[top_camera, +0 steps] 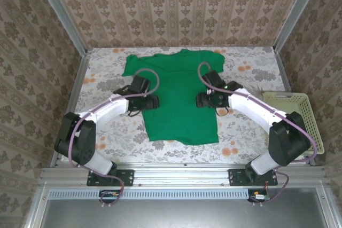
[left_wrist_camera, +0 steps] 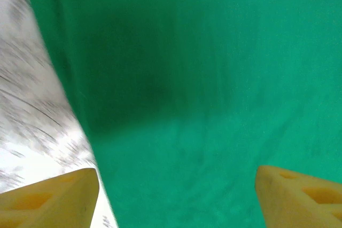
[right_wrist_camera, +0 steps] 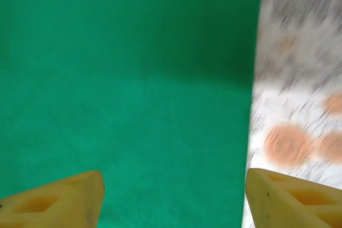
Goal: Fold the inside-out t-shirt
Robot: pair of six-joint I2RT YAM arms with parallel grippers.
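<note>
Bright green t-shirt [top_camera: 179, 97], flat on table centre, collar at far edge, sleeves spread out.

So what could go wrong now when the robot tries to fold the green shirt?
1. The left gripper and right gripper, both open, each straddle a side edge of the shirt, so a pinch might catch the flowery tablecloth too.
2. They face each other across the shirt; folding inward together, they could bump.
3. The basket sits close beside the right arm, which might knock it.
</note>
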